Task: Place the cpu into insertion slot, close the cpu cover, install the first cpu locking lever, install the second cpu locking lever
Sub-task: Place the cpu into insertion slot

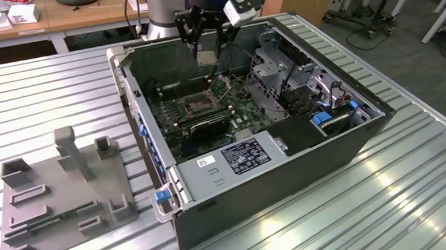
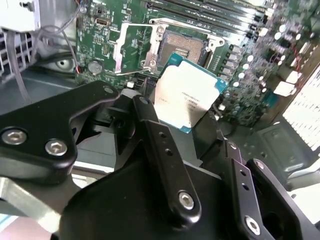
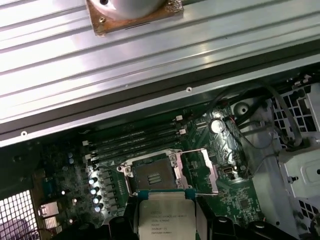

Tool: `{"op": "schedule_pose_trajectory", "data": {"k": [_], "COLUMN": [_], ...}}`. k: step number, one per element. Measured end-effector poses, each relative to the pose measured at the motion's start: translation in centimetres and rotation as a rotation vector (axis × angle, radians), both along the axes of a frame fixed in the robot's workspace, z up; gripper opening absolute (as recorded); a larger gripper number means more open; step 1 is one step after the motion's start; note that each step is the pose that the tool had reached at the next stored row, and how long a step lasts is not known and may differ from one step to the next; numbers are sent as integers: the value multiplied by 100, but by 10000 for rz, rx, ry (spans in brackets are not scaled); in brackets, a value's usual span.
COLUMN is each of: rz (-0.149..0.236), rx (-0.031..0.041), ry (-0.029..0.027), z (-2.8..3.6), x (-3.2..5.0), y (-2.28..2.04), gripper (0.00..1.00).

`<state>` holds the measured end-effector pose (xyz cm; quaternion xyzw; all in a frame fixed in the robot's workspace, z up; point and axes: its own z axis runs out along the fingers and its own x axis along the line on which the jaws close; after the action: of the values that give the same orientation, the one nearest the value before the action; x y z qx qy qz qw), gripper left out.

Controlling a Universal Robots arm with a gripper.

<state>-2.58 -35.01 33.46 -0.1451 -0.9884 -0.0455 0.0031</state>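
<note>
Gripping the cpu (image 1: pixel 206 58), the pincer (image 1: pixel 206 53) hangs above the insertion slot (image 1: pixel 194 106); the first wrist view shows the cpu cover (image 3: pixel 212 172) open.

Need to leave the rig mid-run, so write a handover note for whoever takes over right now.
The hand is shut on the cpu, holding it above the motherboard, short of the insertion slot.
The slot is empty.
The cpu cover is swung open beside the slot.
Done: cpu picked up.
Left: seating the cpu, closing the cover, both locking steps.
</note>
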Motion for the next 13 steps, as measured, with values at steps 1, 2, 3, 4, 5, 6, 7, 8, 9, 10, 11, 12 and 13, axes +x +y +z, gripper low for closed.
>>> {"op": "schedule_pose_trajectory", "data": {"k": [1,2,3,4,5,6,7,8,9,10,11,12,13], "rz": [-131,-169,-171,-172,-173,-174,-174,-174,-175,-179,-192,-221,-258], "rx": [-1,0,1,0,1,1,0,0,0,0,0,0,0], "ry": [0,1,0,0,0,0,0,0,0,0,0,0,0], "z": [0,0,-1,0,-1,-1,-1,-1,-1,0,0,-1,-1], "x": [0,0,0,0,0,0,0,0,0,0,0,0,0], "y": [0,0,0,0,0,0,0,0,0,0,0,0,0], "gripper": [54,54,54,54,54,54,54,54,54,54,54,54,54]}}
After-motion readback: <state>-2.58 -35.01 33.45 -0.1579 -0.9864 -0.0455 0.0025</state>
